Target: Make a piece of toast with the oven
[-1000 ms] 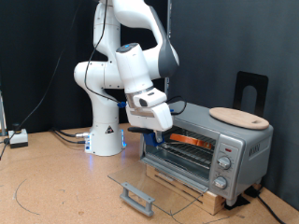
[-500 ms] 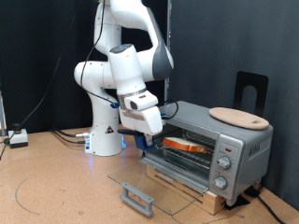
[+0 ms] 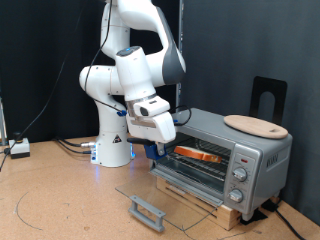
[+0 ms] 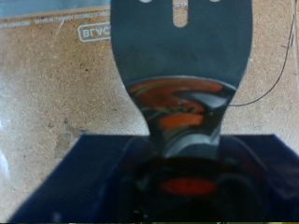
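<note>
Hovering just beside the toaster oven (image 3: 222, 160), whose glass door (image 3: 165, 201) lies open, the claw (image 3: 157, 152), whose opening I cannot tell, could bump that door if it drops.

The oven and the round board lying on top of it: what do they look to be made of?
The oven looks like brushed silver-grey metal with a dull sheen; its open door seems to be clear glass, since the table shows through it. The round board looks like pale, unvarnished wood, matte and tan, though that is a guess.

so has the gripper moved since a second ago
Yes. The gripper has drawn back toward the exterior view's left, away from the oven, which stayed put.
</note>
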